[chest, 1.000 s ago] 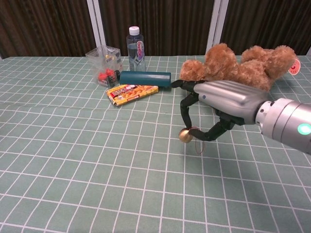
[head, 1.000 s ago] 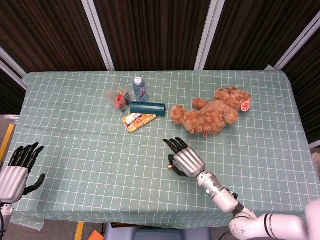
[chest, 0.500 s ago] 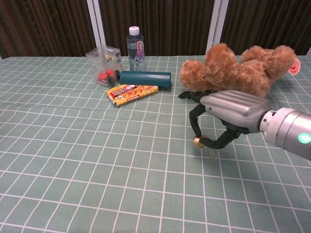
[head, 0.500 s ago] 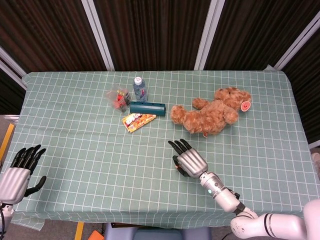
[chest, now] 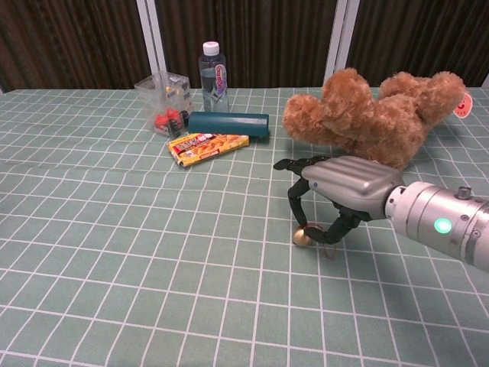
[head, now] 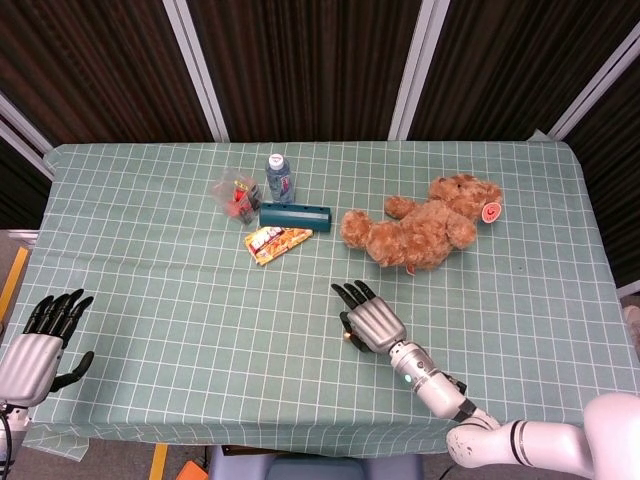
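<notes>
My right hand point(head: 370, 322) hovers low over the green checked tablecloth point(head: 150, 260), in front of the brown teddy bear point(head: 420, 230). In the chest view the right hand point(chest: 340, 183) pinches a small gold bell point(chest: 302, 238) with a red string between its thumb and a finger, and the bell is at or just above the cloth. From the head view only a sliver of the bell point(head: 346, 338) shows by the hand's left side. My left hand point(head: 35, 345) hangs off the table's front left corner, fingers apart, holding nothing.
At the back left stand a water bottle point(chest: 215, 67), a clear container point(chest: 164, 103) with red items, a teal box point(chest: 228, 125) and a yellow snack packet point(chest: 208, 146). The teddy bear point(chest: 367, 115) lies right behind the right hand.
The right hand has sunk towards the cloth and drawn slightly nearer to me, carrying the bell down with it. The left hand has barely shifted.
</notes>
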Controlling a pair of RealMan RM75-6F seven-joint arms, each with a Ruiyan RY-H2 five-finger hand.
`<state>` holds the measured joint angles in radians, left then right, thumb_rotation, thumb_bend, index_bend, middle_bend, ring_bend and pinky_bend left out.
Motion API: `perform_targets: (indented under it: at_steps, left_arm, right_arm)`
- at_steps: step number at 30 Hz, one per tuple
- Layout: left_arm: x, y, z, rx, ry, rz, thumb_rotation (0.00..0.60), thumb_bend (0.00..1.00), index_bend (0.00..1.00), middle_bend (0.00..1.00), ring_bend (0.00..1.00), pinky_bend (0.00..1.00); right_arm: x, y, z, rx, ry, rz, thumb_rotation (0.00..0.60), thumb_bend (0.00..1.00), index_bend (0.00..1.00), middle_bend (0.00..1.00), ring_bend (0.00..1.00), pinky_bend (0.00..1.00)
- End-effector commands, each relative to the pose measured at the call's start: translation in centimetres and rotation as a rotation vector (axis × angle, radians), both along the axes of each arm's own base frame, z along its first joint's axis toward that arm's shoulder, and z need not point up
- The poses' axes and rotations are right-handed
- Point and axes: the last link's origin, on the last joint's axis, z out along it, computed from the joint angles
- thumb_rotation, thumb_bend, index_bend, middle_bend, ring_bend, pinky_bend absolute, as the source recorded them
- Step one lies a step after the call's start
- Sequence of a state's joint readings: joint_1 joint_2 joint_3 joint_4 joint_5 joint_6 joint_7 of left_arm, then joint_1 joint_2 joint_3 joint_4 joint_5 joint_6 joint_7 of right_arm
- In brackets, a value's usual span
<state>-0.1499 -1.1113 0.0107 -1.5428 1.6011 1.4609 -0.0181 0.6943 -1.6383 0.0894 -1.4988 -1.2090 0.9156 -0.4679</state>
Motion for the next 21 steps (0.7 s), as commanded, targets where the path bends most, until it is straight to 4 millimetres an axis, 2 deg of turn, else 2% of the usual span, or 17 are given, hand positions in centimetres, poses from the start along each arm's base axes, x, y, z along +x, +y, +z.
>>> perform_targets:
  at_steps: [1, 4, 7, 12, 17, 21]
  left_arm:
    - [0.0, 0.0, 0.0, -0.003, 0.000, 0.000, 0.600, 0.38, 0.00, 0.00, 0.00, 0.02]
    - [0.0, 0.0, 0.0, -0.004, -0.001, 0.000, 0.600, 0.38, 0.00, 0.00, 0.00, 0.02]
    - [0.0, 0.0, 0.0, -0.006, -0.003, -0.001, 0.600, 0.38, 0.00, 0.00, 0.00, 0.02]
    - [0.0, 0.0, -0.1, -0.008, -0.003, 0.002, 0.600, 0.38, 0.00, 0.00, 0.00, 0.02]
    - [0.0, 0.0, 0.0, -0.007, -0.002, 0.004, 0.600, 0.38, 0.00, 0.00, 0.00, 0.02]
    - [-0.1, 0.0, 0.0, -0.004, 0.000, 0.006, 0.600, 0.38, 0.00, 0.00, 0.00, 0.02]
  right_arm:
    - [0.0, -0.1, -0.3, 0.003, 0.004, -0.002, 0.600, 0.57, 0.75, 0.07, 0.00, 0.00]
    - [-0.1, -0.1, -0.4, 0.002, 0.012, 0.000, 0.600, 0.57, 0.73, 0.07, 0.00, 0.00]
    - [-0.1, -0.1, -0.5, -0.003, 0.021, 0.007, 0.600, 0.57, 0.66, 0.07, 0.00, 0.00]
    - [-0.3, 0.0, -0.3, 0.003, 0.026, 0.003, 0.600, 0.57, 0.42, 0.05, 0.00, 0.00]
    - [-0.4, 0.2, 0.7, -0.014, 0.017, 0.002, 0.600, 0.57, 0.27, 0.02, 0.00, 0.00]
    - [-1.4, 0.9, 2.4, -0.032, 0.043, 0.001, 0.600, 0.57, 0.14, 0.00, 0.00, 0.00]
